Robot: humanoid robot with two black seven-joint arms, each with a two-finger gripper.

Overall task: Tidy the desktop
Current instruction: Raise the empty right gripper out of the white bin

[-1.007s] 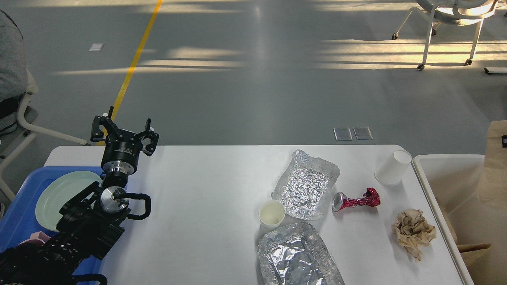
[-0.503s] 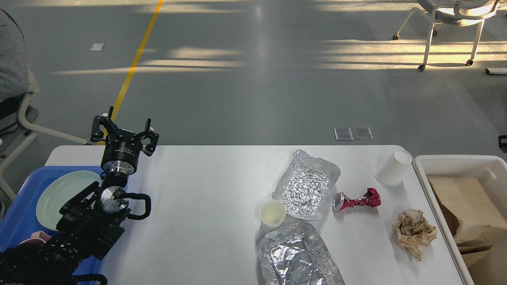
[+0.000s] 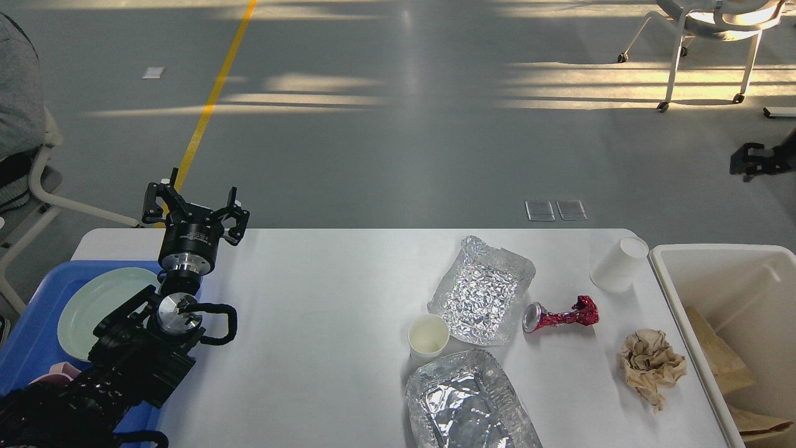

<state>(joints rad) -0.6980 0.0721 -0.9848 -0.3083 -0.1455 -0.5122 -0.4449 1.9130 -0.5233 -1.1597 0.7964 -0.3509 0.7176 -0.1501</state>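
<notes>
My left gripper (image 3: 195, 205) is up over the back left of the desktop (image 3: 323, 323), fingers spread wide with nothing in them. Below it, nearer me and to the left, sits a blue tray (image 3: 28, 336) with a pale green plate (image 3: 99, 298) in it. Way off to its right: two foil trays (image 3: 482, 289) (image 3: 466, 404), a small paper cup (image 3: 428, 336) between them, a crushed red can (image 3: 559, 315), a tipped white cup (image 3: 618, 264) and a brown paper wad (image 3: 650, 366). Past those, a white bin (image 3: 715, 261). The right gripper (image 3: 755, 159) is a dark blob at the far right edge.
</notes>
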